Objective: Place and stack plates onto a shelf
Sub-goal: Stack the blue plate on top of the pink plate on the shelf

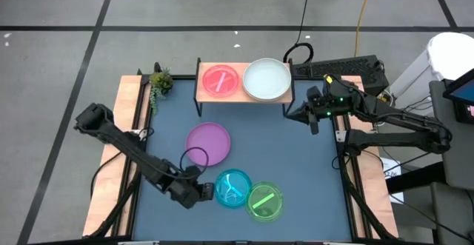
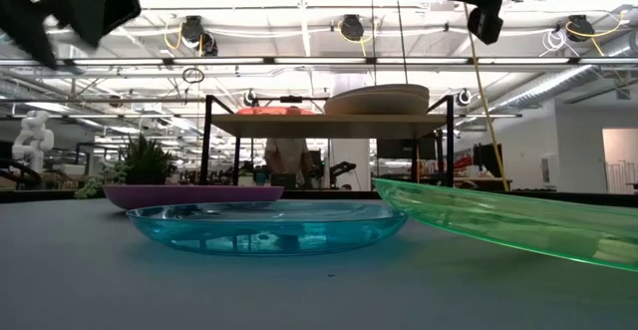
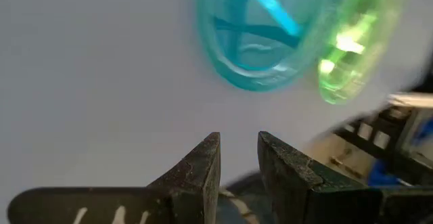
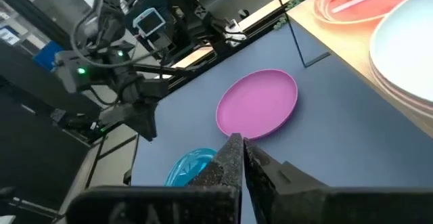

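The shelf (image 1: 244,97) stands at the table's far edge. It carries a translucent pink plate (image 1: 218,80) and a stack with a white plate (image 1: 266,78) on top. A purple plate (image 1: 207,143) lies flat mid-table. Near the front lie a blue plate (image 1: 233,188) and a green plate (image 1: 264,201); the green one's edge rests tilted on the blue one's rim (image 2: 394,198). My left gripper (image 1: 207,192) (image 3: 239,146) hovers just left of the blue plate (image 3: 260,38), narrowly open and empty. My right gripper (image 1: 312,119) (image 4: 240,143) is shut and empty, raised beside the shelf's right end.
A small potted plant (image 1: 159,82) sits at the table's far left corner, next to the shelf. A keyboard (image 1: 337,69) lies beyond the far right corner. Wooden side rails (image 1: 129,126) border the table. Bare tabletop (image 1: 296,156) lies between the purple plate and the right rail.
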Available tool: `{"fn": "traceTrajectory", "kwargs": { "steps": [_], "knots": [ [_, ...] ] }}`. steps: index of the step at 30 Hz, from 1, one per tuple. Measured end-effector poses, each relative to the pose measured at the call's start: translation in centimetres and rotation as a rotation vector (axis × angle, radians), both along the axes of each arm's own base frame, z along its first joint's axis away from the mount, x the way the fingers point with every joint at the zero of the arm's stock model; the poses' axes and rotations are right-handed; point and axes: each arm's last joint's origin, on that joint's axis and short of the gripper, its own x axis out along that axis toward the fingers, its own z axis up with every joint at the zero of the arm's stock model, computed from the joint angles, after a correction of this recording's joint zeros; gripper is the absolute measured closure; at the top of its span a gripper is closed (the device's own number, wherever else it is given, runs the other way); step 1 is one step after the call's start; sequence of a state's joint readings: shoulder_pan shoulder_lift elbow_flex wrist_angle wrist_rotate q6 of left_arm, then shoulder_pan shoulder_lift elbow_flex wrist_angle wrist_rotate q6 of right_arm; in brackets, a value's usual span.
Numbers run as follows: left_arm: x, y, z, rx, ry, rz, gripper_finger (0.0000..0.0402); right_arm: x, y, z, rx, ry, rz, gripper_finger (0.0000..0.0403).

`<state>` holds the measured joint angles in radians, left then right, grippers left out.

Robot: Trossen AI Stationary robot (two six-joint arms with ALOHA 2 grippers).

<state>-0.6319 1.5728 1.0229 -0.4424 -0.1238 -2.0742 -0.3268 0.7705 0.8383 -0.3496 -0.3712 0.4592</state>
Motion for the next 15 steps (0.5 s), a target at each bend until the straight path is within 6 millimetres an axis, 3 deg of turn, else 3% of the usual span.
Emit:
{"fn": "traceTrajectory", "kwargs": {
  "steps": [5, 10, 15],
  "knots": [
    [0.4, -0.6, -1.7, 0.021, 0.046, 0.01, 0.0297, 0.0, 0.2, 0.0, 0.001, -0.001, 0.011, 0.0403],
    [0.6, -0.8, -2.2, 0.02, 0.04, 0.023, 0.0295, -0.2, 0.8, 0.2, 0.021, -0.014, 0.039, 0.0403],
    [0.1, -0.4, -2.5, 0.082, 0.089, 0.054, 0.0243, -0.2, 1.1, 0.3, -0.018, -0.022, 0.07, 0.0403]
  ]
}}
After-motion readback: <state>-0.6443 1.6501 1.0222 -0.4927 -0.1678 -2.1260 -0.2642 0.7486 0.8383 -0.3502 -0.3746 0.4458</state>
